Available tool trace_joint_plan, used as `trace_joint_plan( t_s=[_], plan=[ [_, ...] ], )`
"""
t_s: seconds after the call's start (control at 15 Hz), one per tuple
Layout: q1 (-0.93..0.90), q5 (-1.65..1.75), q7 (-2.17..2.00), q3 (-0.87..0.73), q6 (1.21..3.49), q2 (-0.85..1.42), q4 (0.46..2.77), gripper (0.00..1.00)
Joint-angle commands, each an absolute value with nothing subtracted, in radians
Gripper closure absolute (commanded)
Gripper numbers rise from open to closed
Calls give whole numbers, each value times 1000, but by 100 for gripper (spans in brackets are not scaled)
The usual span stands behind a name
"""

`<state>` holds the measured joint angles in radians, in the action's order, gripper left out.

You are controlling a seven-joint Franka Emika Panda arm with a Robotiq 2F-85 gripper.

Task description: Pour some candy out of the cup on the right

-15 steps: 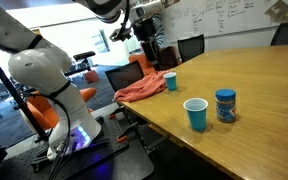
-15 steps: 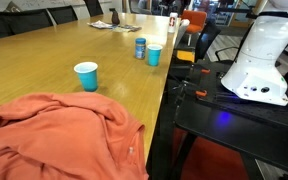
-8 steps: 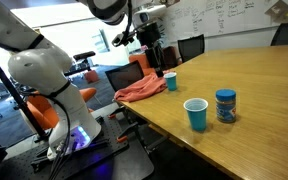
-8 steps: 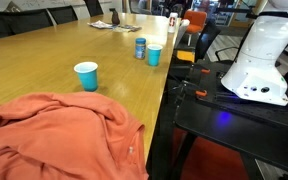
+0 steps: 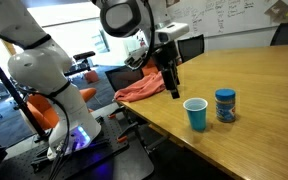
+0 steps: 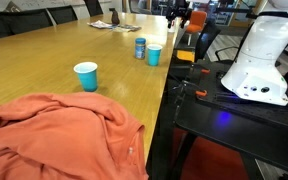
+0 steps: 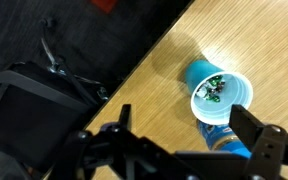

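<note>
We see the tapered light-blue cup standing upright on the smooth wooden worktop, just beside a squat blue lidded jar. Only the wrist view looks down into it, showing the candy: tiny dark and pale pieces on the pale bottom. The tool hangs wide open and empty, near the cup but apart from it, by a rumpled orange cloth. A second ago it was higher and farther back.
</note>
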<state>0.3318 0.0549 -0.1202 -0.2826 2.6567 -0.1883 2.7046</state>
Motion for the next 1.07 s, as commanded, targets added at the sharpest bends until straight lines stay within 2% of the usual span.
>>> trace_joint_plan(
  t_s=[0.0, 0.47, 1.0],
  plan=[
    [332, 42, -112, -293, 2719, -11, 2600, 0],
    [296, 6, -112, -277, 2719, 204, 2428, 0],
    [255, -12, -100, -237, 2716, 292, 2386, 0]
  ],
)
